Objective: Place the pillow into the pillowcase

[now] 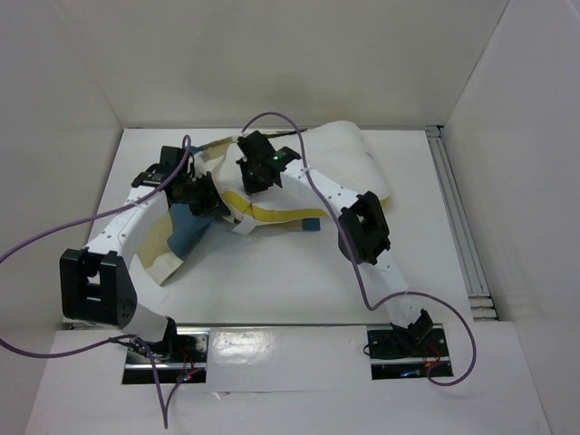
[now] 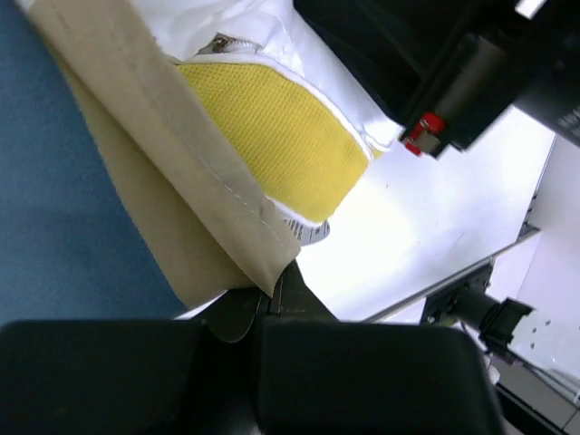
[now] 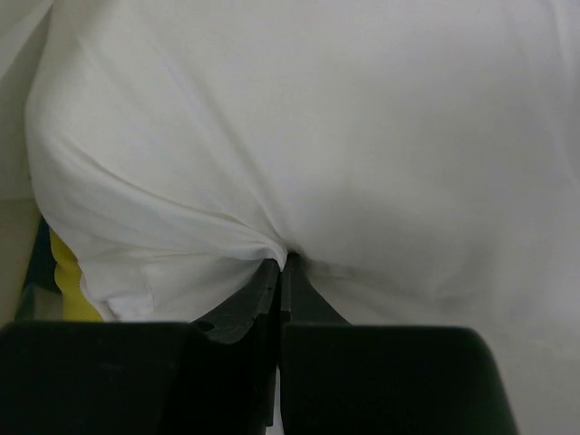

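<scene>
- the pillow [image 1: 349, 159] lies toward the back of the table [image 1: 299, 281], puffed up, running from the middle off to the right
- right gripper [image 3: 281, 267] sits on the pillow's left part, jaws pressed together with a fold of the white cover bunched between them, so it's clamped on the pillow
- the pillowcase [image 1: 186, 231] is crumpled on the left side, blue and tan blocks showing, touching the pillow's left end; can't tell how far in the pillow is, if at all
- left gripper [image 2: 276, 285] is down at the pillowcase edge, closed on the corner of the tan hem
- just beyond that hem is the pillow's yellow mesh band [image 2: 272, 136], close beside the left fingers
- writing: there's a little white tag [image 2: 308, 231] peeking out under the yellow band with some dark print on it, way too blurry to read
</scene>
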### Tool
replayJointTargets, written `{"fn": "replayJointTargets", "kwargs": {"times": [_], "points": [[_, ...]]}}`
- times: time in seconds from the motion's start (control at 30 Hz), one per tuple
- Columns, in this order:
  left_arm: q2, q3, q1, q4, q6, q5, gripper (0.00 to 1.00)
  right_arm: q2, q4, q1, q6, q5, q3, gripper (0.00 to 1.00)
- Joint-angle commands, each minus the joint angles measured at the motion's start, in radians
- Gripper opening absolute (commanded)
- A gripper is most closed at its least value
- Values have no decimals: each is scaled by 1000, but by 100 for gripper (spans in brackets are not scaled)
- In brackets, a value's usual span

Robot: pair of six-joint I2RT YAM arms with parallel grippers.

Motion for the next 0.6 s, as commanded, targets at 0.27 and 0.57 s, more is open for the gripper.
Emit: {"fn": "replayJointTargets", "kwargs": {"times": [0.27,0.57], "points": [[-8,63,-12,-95,23,103,0,-209,167,3,31,15,-223,56],[-37,88,-22,-143,45,-64,63,-650,205,-76,77,73,-702,78]]}}
